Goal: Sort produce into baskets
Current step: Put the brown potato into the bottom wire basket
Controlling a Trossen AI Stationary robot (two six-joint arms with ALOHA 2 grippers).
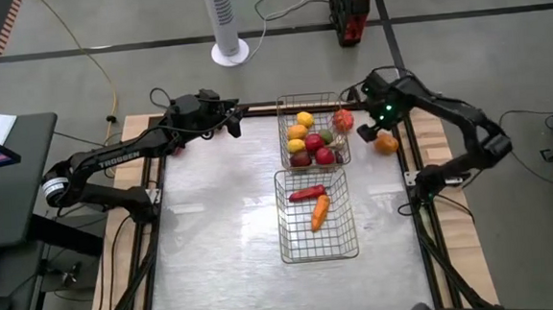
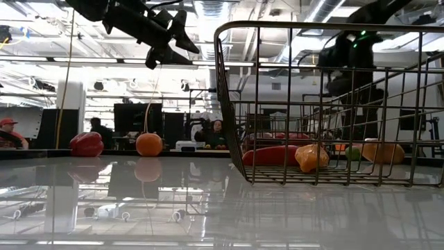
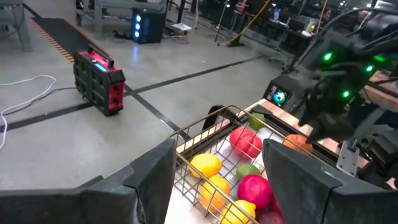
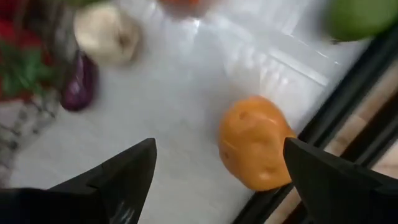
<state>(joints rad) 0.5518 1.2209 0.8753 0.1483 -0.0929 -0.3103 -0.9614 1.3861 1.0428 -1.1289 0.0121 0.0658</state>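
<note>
Right hand point(image 1: 383, 129) wide open, empty, above orange fruit point(image 1: 386, 143) on worktop point(image 1: 223, 226). Left hand point(image 1: 233, 122) part-open, empty. Carrot point(image 1: 319, 211) lies lengthwise along near basket point(image 1: 318, 256).

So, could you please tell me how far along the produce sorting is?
Mostly done: fruit fills the far basket, pepper and carrot lie in the near basket. In hand: right pincer open over an orange fruit. Left: that, red fruit and some other produce outside. Left pincer hovers empty.
</note>
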